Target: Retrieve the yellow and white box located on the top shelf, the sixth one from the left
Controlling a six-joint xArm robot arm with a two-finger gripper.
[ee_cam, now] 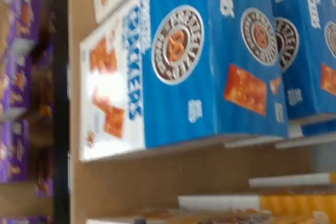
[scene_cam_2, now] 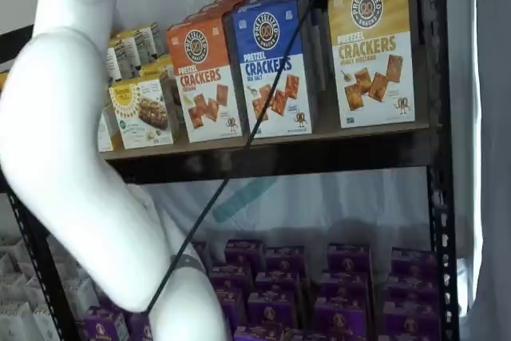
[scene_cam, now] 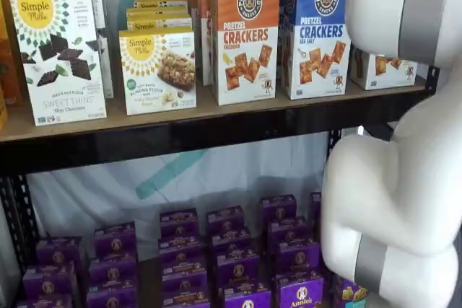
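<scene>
A dark metal rack [scene_cam_2: 435,197] carries a tan wooden shelf board [scene_cam: 209,117] behind a black front rail. Behind it hangs a pale sheet or wall [scene_cam: 238,171] with a teal stripe across it, evenly lit. At the rack's right a light curtain [scene_cam_2: 483,157] seems to hang, though the edge is washed out.

Mock shop aisle, likely a lab setup: black metal shelving [scene_cam_2: 435,157] stocked with rows of assorted cracker and snack boxes [scene_cam: 243,34] above and purple boxes [scene_cam: 234,257] below, pale sheet backdrop [scene_cam: 238,167] behind.
</scene>
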